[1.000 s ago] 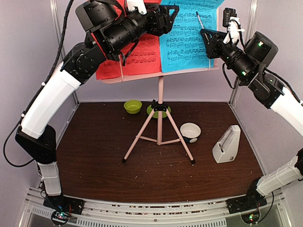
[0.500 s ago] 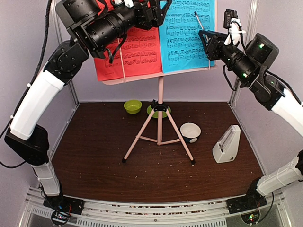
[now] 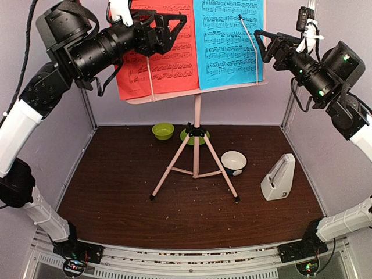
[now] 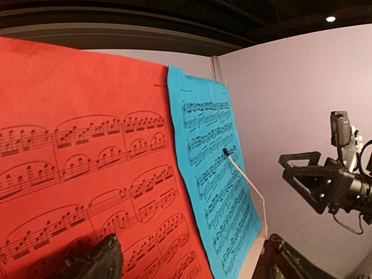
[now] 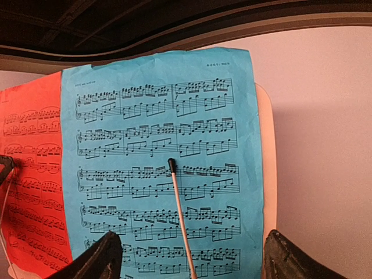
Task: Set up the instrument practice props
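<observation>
While the red printed music sheet (image 3: 163, 70) and the blue printed music sheet (image 3: 224, 40) lean on the pale pink tripod music stand (image 3: 197, 116) at the far side, the left gripper (image 3: 174, 29) hangs spread before the red one, holding nothing. The right gripper (image 3: 263, 45), also spread, is just right of the blue one. Both arms have drawn back outward since the earlier frame, and the right gripper has opened.
</observation>
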Controlling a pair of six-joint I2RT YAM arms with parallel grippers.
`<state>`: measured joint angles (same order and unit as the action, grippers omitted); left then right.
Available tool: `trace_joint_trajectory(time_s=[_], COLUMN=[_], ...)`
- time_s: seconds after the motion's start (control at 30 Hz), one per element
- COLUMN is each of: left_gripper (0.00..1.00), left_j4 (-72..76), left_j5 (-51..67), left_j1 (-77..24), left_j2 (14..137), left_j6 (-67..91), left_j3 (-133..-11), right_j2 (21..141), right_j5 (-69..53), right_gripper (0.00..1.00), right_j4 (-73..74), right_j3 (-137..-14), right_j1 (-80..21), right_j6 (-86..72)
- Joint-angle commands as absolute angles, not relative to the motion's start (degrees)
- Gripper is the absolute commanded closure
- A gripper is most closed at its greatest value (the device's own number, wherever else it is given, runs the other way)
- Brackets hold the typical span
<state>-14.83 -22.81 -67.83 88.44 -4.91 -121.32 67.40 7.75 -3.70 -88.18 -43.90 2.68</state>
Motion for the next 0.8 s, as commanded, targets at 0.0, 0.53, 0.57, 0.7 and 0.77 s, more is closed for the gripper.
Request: trace_joint_trajectory(time_s=[0.0, 0.53, 0.57, 0.7, 0.77], left_gripper=[0.11, 0.02, 0.02, 0.02, 0.02], left_j4=[-13.46, -19.03, -19.93, -23.15, -24.13], left_j5=[-27.93, -37.06, -37.16, -35.68, -34.75], left_j1=[-67.95, -61.49, -60.87, -58.23, -57.32], left_j2=[81.28, 59.07, 58.24, 55.95, 55.59], left_j6=[-2.16, 20.93, 22.29, 26.88, 28.54], left_j3=[-114.39, -85.26, -84.09, -80.14, -78.59], right_j2=[63.73, 48.92, 48.06, 46.81, 46.99], right_j5=[8.84, 18.09, 18.41, 20.02, 20.18], right_gripper=[0.12, 0.00, 0.00, 0.00, 0.00], right_j4=[-0.08, 22.38, 23.78, 30.50, 35.33], right_j3=[-87.68, -77.09, -76.39, -74.67, -74.54], right_j1=[-43.95, -43.00, -42.86, -41.95, -41.23], right_j6=[1.77, -10.46, -11.32, -15.41, -17.88])
